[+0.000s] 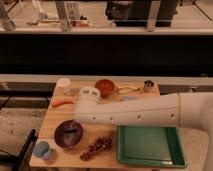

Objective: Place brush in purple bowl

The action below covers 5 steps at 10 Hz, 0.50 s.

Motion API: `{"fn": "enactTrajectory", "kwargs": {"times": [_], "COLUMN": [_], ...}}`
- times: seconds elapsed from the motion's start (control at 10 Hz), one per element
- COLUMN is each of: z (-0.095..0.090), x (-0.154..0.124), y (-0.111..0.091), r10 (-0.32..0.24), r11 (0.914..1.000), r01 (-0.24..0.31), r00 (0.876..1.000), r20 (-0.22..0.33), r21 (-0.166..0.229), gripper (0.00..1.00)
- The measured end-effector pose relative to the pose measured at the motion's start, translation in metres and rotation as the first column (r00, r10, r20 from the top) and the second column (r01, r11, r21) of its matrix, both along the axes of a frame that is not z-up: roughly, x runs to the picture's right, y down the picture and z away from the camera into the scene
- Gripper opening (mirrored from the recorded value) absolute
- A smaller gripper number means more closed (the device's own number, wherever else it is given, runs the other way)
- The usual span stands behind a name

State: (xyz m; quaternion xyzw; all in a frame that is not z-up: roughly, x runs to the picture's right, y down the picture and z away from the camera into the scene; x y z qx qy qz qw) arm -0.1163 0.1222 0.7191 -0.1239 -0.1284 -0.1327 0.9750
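Soft light from above falls on the wooden table [48, 119], but the wall [105, 55] behind is very dark. Everything looks fuzzy. The gripper [73, 129] sits shaded over the purple bowl [60, 138].

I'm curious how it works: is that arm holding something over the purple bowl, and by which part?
Cannot be told: the shut gripper hangs over the purple bowl, and the arm hides what lies beneath it.

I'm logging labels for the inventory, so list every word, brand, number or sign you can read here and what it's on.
No text can be read anywhere in this view.
White cup: nothing legible on it.
Green tray, purple bowl, blue cup: plain, no marks.
Gripper, down over the purple bowl: no writing visible; the arm shows only dark dots.
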Motion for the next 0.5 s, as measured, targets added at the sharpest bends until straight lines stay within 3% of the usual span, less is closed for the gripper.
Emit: {"fn": "enactTrajectory", "kwargs": {"times": [0.5], "z": [0.006], "x": [-0.012], "y": [0.002], "r10": [-0.033], "r11": [0.9994], "r01": [0.033], "r00": [0.999], "r20": [0.0], "r21": [0.009], "gripper": [0.0]}}
